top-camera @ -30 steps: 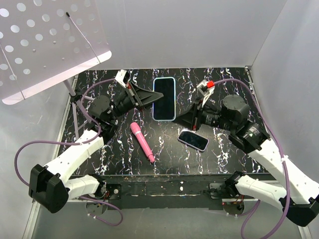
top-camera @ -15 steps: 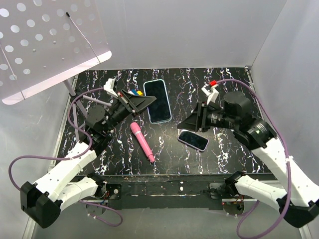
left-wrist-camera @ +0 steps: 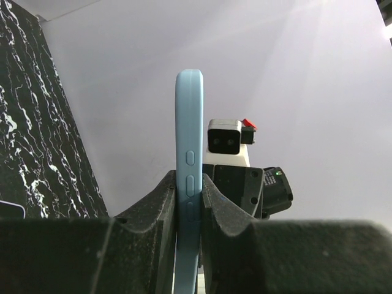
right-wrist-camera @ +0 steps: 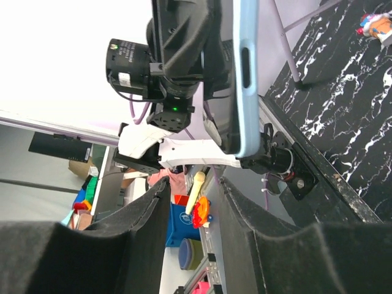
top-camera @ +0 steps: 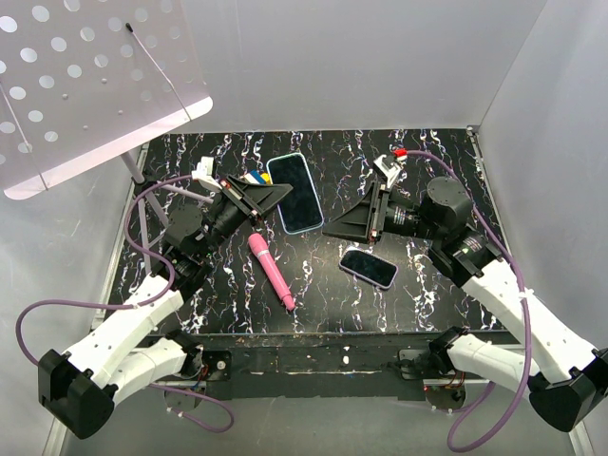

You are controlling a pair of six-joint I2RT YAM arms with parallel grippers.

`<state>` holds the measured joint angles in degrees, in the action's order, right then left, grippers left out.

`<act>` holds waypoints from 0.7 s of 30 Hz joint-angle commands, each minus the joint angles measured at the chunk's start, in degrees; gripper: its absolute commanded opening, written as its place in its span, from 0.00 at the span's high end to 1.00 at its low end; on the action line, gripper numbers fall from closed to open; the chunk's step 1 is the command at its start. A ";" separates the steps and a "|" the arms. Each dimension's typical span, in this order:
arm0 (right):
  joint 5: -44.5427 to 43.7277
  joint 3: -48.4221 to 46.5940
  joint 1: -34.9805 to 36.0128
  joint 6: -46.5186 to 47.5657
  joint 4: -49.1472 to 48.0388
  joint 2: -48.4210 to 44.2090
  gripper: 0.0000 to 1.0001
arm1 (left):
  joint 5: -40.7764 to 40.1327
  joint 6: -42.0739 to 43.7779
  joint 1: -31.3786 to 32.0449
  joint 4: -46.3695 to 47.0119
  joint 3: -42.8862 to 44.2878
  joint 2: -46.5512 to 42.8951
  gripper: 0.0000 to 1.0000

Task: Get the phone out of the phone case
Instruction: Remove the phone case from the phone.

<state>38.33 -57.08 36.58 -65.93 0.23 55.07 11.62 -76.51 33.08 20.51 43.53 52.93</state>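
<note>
The phone in its light blue case [top-camera: 294, 193] is held off the black marbled table [top-camera: 427, 304] by my left gripper [top-camera: 279, 194], which is shut on the case's left edge. In the left wrist view the case [left-wrist-camera: 188, 141] stands edge-on between my left gripper's [left-wrist-camera: 188, 191] pads. My right gripper [top-camera: 329, 228] is open and empty, just right of the case's lower end and apart from it. In the right wrist view the case [right-wrist-camera: 246, 73] hangs above my right gripper [right-wrist-camera: 191, 191]; the dark screen faces left.
A second, smaller dark phone [top-camera: 369, 267] lies on the table under the right arm. A pink pen-like stick [top-camera: 272, 272] lies at centre. A small colourful object [top-camera: 254, 178] sits by the left gripper. A white perforated stand [top-camera: 85, 85] is at the back left.
The left gripper has carried the cased phone leftwards and tilted it. The right gripper has drawn back from the phone, then swung left towards its lower end.
</note>
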 commanded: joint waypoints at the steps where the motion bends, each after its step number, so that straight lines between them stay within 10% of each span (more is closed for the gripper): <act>1: 0.17 -3.48 -0.19 -1.22 -4.98 0.12 0.57 | -1.16 -0.66 -0.21 3.65 -0.64 -2.21 1.00; 21: -2.03 -2.95 -1.42 0.37 -4.54 3.99 0.58 | 1.39 -4.17 -0.21 8.49 -0.99 -0.19 1.00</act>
<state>37.45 -58.08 35.94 -66.81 -1.63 58.24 11.62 -78.28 32.95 22.68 42.17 53.06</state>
